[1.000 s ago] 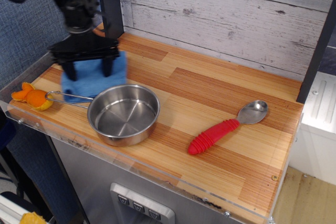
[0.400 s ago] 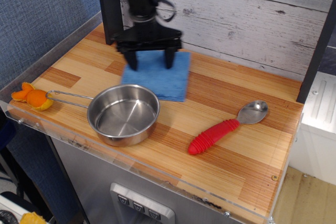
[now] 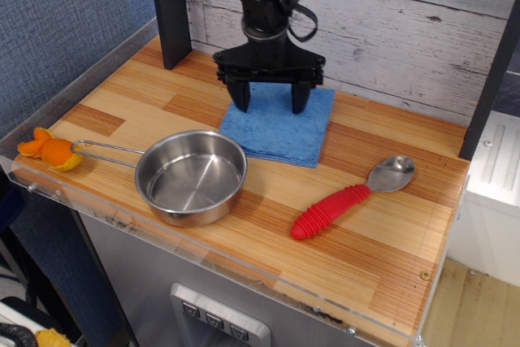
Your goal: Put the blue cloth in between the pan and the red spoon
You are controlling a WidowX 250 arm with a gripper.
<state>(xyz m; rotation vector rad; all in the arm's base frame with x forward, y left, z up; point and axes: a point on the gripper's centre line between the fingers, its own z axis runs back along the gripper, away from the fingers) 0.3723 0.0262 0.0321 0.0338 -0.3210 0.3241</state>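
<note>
The blue cloth lies flat on the wooden counter, behind and to the right of the pan and to the upper left of the red spoon. Its front left corner is close to the pan's rim. My gripper points down at a slight tilt over the cloth's far half. Its two black fingers stand wide apart with their tips on or just above the cloth. The pan is empty, with its wire handle pointing left. The spoon lies at an angle, its silver bowl toward the upper right.
An orange toy lies at the counter's left edge by the pan's handle. A black post stands at the back left. A grey plank wall runs behind the wooden counter.
My gripper has moved from the back left of the counter to the right, and the blue cloth has moved with it, from behind the pan's left side to the pan's upper right.
</note>
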